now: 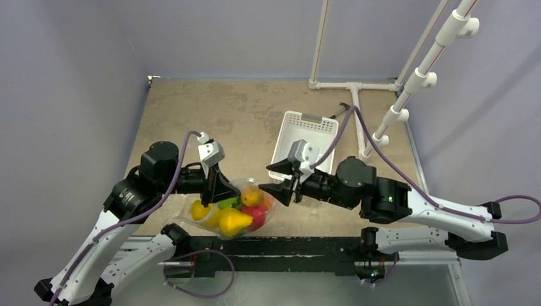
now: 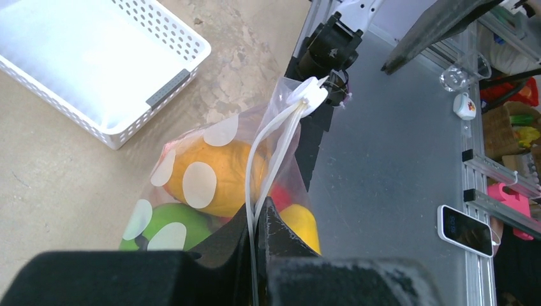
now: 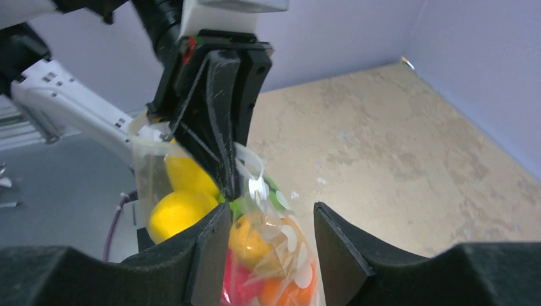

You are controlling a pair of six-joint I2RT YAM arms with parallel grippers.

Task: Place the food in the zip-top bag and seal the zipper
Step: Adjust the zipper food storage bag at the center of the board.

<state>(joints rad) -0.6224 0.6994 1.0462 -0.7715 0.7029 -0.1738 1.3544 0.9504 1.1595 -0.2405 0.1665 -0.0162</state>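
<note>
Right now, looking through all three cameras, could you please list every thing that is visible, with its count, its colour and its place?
zip-top bag: one, clear with white dots, at the table's near edge between the arms.
toy fruits: several, exact count unclear; yellow, orange, red, green; all inside the bag.
zipper: one, white, along the bag's mouth.
basket: one, white, slotted, on the table beyond the right wrist.
table: one, mottled beige.
pipe frame: one, white, far right corner.
phone: one, white, on the grey surface past the near edge.
arms: two, black and white, left and right.
left jaws: black, shut on the zipper.
right jaws: black, open, close to the bag.
</note>
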